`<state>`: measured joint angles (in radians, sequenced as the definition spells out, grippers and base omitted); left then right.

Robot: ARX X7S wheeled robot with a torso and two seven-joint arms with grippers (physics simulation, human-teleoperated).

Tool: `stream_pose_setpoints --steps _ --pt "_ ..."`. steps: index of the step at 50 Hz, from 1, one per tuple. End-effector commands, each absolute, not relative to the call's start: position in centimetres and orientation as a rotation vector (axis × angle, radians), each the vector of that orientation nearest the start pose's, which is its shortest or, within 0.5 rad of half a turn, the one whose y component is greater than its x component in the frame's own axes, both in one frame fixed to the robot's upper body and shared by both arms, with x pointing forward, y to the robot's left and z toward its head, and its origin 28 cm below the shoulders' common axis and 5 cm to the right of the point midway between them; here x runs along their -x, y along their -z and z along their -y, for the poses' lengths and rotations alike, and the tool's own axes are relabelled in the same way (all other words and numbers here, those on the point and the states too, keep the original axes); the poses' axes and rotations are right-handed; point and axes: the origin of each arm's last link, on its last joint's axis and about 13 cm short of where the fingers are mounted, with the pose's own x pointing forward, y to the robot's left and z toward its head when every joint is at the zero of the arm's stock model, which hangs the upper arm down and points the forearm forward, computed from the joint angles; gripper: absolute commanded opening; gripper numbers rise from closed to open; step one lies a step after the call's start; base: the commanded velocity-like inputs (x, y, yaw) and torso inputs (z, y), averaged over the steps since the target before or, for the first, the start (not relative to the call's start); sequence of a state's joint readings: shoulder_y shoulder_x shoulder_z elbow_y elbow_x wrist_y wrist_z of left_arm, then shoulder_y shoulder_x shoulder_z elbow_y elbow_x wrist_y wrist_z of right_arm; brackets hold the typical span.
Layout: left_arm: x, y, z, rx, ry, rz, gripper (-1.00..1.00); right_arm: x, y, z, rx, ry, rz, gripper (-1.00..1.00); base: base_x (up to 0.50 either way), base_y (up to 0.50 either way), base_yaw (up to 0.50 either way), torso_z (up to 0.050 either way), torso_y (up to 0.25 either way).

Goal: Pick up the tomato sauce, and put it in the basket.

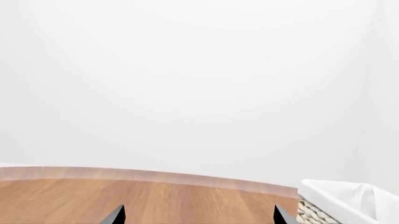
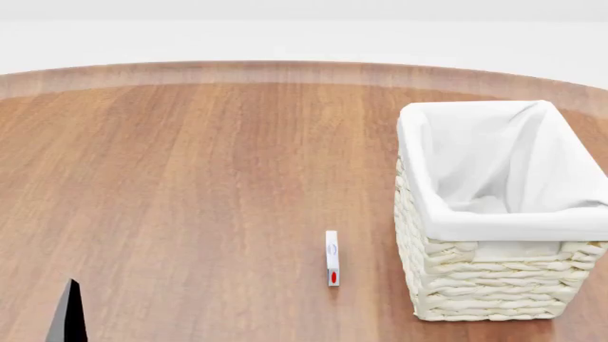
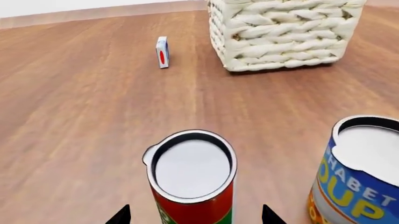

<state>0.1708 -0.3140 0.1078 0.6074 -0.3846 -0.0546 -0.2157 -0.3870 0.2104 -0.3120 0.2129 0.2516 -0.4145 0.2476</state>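
Observation:
The tomato sauce [image 3: 190,179], a small can with a red and green label and a silver top, stands upright in the right wrist view, between the two dark fingertips of my right gripper [image 3: 194,217]. The jaws are wide apart and do not touch it. The cream woven basket [image 2: 494,278] with white cloth lining stands at the right of the head view; it also shows in the right wrist view [image 3: 283,35] and at the edge of the left wrist view [image 1: 339,200]. My left gripper [image 1: 198,215] is open and empty above the wooden table.
A blue-and-yellow labelled can [image 3: 358,175] stands close beside the tomato sauce. A small white box with a red mark [image 2: 332,258] stands on edge left of the basket; it also shows in the right wrist view [image 3: 162,52]. The round table's far edge [image 2: 304,68] meets a white wall.

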Motion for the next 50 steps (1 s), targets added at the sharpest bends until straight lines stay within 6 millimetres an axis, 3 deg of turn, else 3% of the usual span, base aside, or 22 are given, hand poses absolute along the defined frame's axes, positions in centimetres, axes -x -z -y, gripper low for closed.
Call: stream_pose_setpoints --steps 1,34,35,50 --pt "-16.4 -10.4 -22.1 0.15 0.082 0.295 1.0 -8.2 6.9 9.7 -0.077 0.02 -0.282 1.0 0.0 0.0 0.0 0.0 0.0" --pt "-16.5 -10.3 -22.2 0.153 0.081 0.294 1.0 -9.4 6.8 9.6 -0.071 -0.003 -0.326 1.0 0.0 0.0 0.0 0.0 0.0" --pt "-16.5 -10.3 -22.2 0.153 0.081 0.294 1.0 -9.5 6.8 9.6 -0.075 -0.002 -0.327 -1.0 0.0 0.0 0.0 0.0 0.0" --pt "-16.4 -9.9 -22.2 0.15 0.082 0.287 1.0 -10.0 6.8 9.7 -0.096 -0.001 -0.319 -1.0 0.0 0.0 0.0 0.0 0.0"
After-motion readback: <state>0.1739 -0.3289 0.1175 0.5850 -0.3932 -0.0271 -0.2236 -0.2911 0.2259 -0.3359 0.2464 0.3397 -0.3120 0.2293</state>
